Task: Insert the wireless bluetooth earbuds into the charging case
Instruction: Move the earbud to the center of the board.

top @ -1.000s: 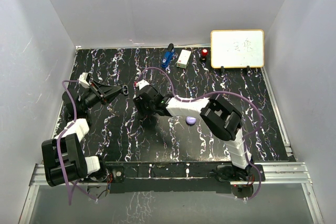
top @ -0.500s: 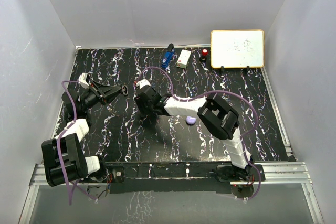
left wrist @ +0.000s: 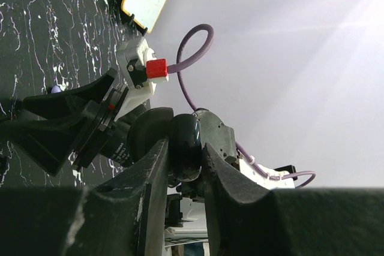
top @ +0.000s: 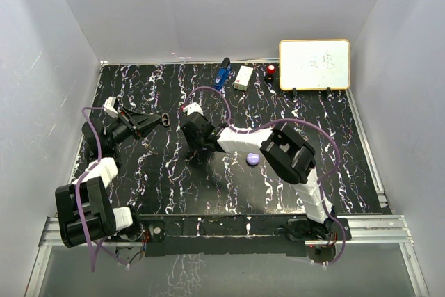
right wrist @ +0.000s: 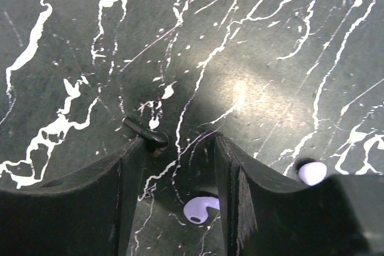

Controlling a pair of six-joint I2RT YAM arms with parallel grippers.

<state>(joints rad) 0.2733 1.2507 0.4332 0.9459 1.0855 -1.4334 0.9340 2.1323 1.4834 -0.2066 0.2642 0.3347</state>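
Black earbud: long axis diagonal, stem upper-left, right wrist view.

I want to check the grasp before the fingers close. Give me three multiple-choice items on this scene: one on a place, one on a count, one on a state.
1. Relative to the right gripper, where is the lavender earbud that lies lowest in the right wrist view?
A. lying between its fingers
B. clamped in its fingers
C. out past its fingertips

2. How many lavender earbuds show in the right wrist view?
A. none
B. two
C. five

3. How does the right gripper stand?
A. shut on an earbud
B. open, holding nothing
C. shut and empty

Answers:
1. A: the lavender earbud lies in the gap between the two fingers, touching neither.
2. B: that one, plus a second earbud outside the finger on the right of that view.
3. B: a wide gap shows between the fingers, with nothing gripped.
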